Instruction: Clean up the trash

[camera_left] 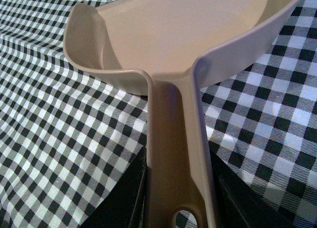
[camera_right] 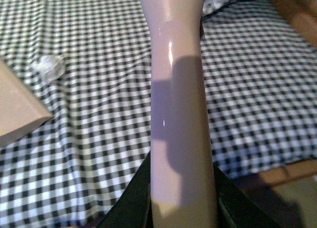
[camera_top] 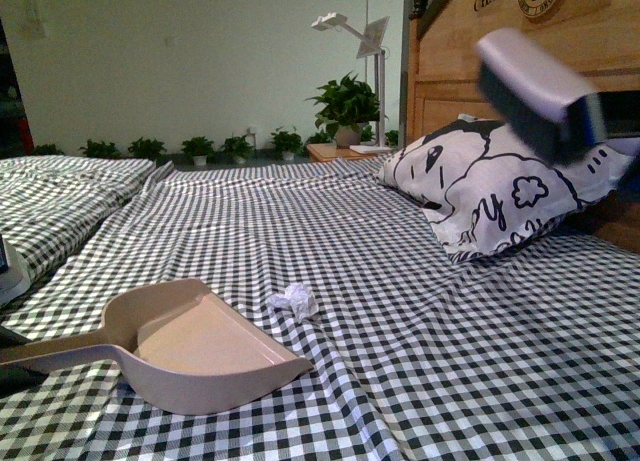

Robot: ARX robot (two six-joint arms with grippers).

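A small crumpled wad of white paper (camera_top: 293, 301) lay on the black-and-white checked bedsheet (camera_top: 420, 351), just off the open lip of the beige plastic dustpan (camera_top: 205, 346), at its 1 o'clock. The left gripper (camera_left: 178, 188) pinched the dustpan's handle between its dark jaws. The right gripper (camera_right: 181, 193) clasped the pale handle of a dark-bristled brush (camera_top: 535, 91), raised at 2 o'clock before the printed pillow (camera_top: 480, 196).
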